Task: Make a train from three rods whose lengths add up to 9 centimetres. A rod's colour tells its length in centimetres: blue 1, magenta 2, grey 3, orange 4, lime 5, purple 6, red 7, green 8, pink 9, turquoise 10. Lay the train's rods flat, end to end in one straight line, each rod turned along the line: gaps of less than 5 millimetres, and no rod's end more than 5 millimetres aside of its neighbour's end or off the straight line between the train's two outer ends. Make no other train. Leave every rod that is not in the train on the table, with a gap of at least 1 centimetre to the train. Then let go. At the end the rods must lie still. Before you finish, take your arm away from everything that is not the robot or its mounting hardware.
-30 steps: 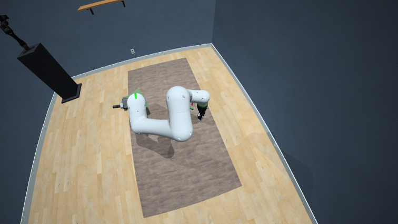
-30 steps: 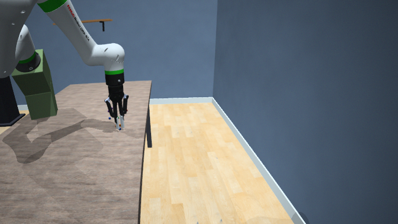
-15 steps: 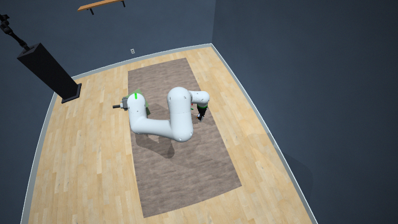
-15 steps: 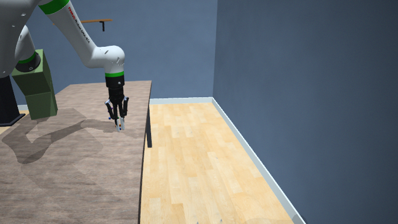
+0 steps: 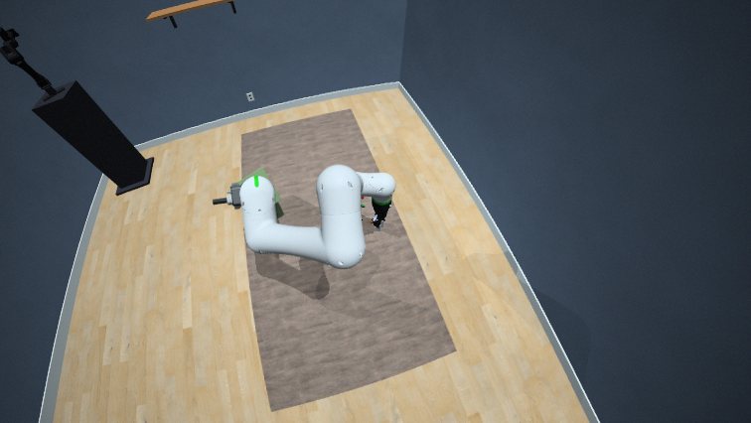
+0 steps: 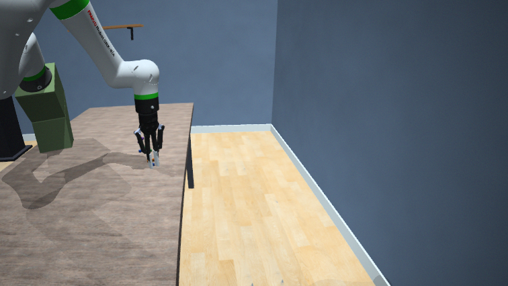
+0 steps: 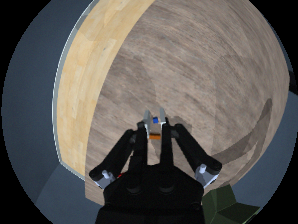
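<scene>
No finished train can be made out: a blue rod (image 6: pixel 153 164) (image 7: pixel 155 120) is seen unpinched between the narrowly parted fingers of the gripper (image 5: pixel 378 226) (image 6: pixel 154 166) (image 7: pixel 155 114), near an orange rod (image 6: pixel 153 160) (image 7: pixel 155 136), with alignment, release and withdrawal apparently left.

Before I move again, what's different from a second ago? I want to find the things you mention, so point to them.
The gripper (image 5: pixel 378 225) (image 6: pixel 154 165) (image 7: pixel 155 114) has come down slightly towards the table (image 5: pixel 352 336) (image 6: pixel 106 220) (image 7: pixel 200 60). Nothing has visibly been gripped or released: its fingers stand apart either side of a small blue rod (image 6: pixel 153 164) (image 7: pixel 155 120). The other blue rod (image 6: pixel 140 150), left of the gripper in the exterior view, looks unmoved.
</scene>
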